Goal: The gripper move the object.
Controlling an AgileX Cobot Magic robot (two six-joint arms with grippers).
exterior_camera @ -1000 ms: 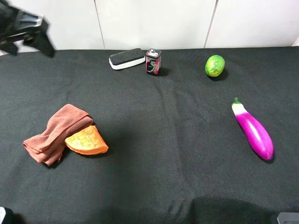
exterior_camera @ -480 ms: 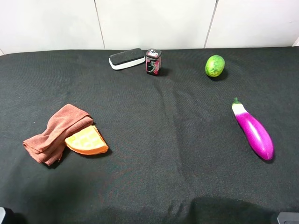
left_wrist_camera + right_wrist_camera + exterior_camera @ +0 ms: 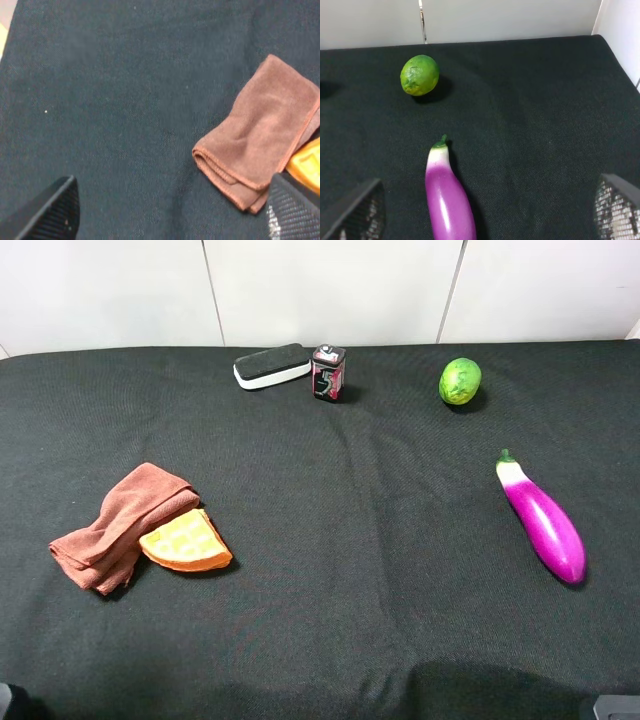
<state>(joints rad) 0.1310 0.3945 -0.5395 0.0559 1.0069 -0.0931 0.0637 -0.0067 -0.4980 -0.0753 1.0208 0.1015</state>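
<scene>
Eraser (image 3: 272,366), an oblong whiteboard type with black felt on a white base, lies flat at the far edge of the black table (image 3: 350,570), close to the white wall. Its long axis runs nearly across the overhead view, the end toward the middle of the table tipped slightly farther back. No pincer touches it.

Neither arm appears in the overhead view. The left gripper (image 3: 170,212) shows only in its own wrist view, as 2 ribbed black fingertips (image 3: 50,212) at the corners of the frame, pointing down at the tablecloth. They stand wide apart with bare cloth between them and hold nothing. One fingertip sits in front of the edge of the brown folded cloth (image 3: 262,135), though contact cannot be told. The right gripper (image 3: 485,212) likewise shows only 2 meshed fingertips (image 3: 355,212) at the frame corners, spread wide and empty, held high and well short of the purple eggplant (image 3: 447,197), facing toward it.

Just beside the eraser's inner end stands a small red-black tin (image 3: 328,371), upright, very near it but whether touching cannot be told. Farther along the back edge sits a green lime (image 3: 460,381). The eggplant lies on the right side, well apart from the eraser. On the left, the brown cloth rests against an orange waffle-patterned wedge (image 3: 186,542).
</scene>
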